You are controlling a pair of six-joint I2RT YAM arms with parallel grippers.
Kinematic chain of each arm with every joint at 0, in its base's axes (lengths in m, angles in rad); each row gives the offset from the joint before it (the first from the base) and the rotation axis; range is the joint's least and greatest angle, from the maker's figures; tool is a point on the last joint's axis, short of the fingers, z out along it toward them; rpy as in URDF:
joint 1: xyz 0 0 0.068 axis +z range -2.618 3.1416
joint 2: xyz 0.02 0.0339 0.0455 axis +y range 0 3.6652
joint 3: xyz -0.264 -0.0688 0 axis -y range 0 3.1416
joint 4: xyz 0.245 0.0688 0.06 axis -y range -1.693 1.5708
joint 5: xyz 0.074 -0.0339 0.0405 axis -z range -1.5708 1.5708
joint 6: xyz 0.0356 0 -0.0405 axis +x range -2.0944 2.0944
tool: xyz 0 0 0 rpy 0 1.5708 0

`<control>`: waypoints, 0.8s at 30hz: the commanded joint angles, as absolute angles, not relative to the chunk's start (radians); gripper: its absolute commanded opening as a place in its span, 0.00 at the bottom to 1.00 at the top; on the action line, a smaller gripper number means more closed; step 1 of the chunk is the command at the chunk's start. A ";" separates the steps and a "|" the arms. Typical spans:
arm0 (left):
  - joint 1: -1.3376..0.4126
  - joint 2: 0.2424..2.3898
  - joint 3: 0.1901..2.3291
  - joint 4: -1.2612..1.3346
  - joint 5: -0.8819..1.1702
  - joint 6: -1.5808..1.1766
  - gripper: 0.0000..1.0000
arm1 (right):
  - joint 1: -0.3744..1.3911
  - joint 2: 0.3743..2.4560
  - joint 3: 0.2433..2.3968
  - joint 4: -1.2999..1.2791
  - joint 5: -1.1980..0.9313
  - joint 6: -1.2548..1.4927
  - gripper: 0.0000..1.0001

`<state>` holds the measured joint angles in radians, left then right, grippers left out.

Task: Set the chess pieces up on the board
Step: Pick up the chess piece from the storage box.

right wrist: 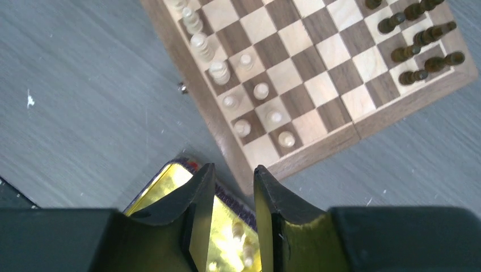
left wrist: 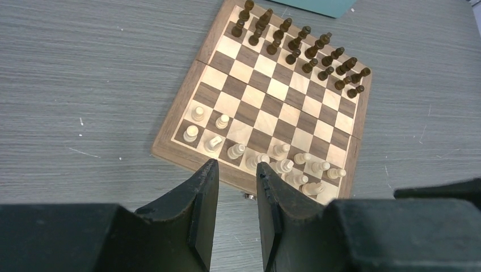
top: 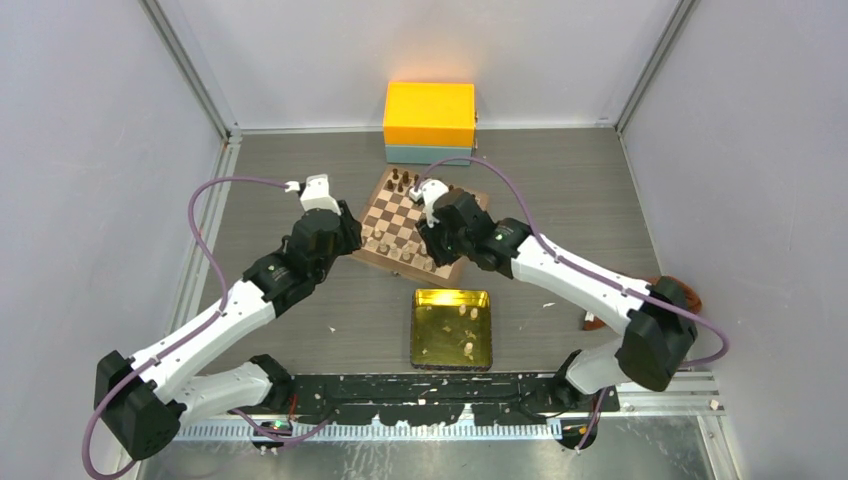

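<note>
— while both arms hang over the table, report the step in hand.

— step: filling the pale side. most pale chess pieces (left wrist: 256,160) stand in the two rows at the lower edge of the board (left wrist: 266,103) in the left wrist view. several squares there are bare, including the corner square at lower centre of the right wrist view. a few more pieces lie in the tin tray (top: 452,294), which sits below the board in the top view, apart from it.

— end effectors?

— right gripper (right wrist: 232,169): jaws parted a little, nothing between them. it hangs over the lower right part of the board, short of the tray. left gripper (left wrist: 236,165): narrow gap, empty, just off the board's near edge.

— next move?

— i judge a pick from the tray. i would lower the right gripper onto one piece, close, lift clear of the rim, then set the piece upright on a bare square. the pieces are tiny, so centring matters.

— obstructions?

— standing pale pieces crowd the target rows, so a wide approach could topple a neighbour. dark pieces (left wrist: 300,48) fill the upper rows, well apart. the orange box (top: 430,112) sits beyond the board, at top centre. the left arm is near the same edge, so i would leave it parked.
</note>
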<state>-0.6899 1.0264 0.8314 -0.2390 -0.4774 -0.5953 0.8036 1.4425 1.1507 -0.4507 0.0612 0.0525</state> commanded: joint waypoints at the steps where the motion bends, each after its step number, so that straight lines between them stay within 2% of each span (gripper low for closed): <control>1: -0.694 1.031 0.842 -0.208 -0.473 -0.610 0.32 | 0.914 1.353 1.123 -0.542 0.247 0.152 0.37; 9: -0.694 1.047 0.844 -0.212 -0.452 -0.609 0.32 | 1.135 1.198 1.001 -0.690 0.579 0.600 0.37; 14: -0.694 1.057 0.839 -0.205 -0.439 -0.614 0.32 | 1.267 1.153 0.906 -0.785 0.714 0.899 0.37; 24: -0.693 1.063 0.833 -0.201 -0.433 -0.619 0.32 | 1.386 1.180 0.822 -0.844 0.720 1.199 0.38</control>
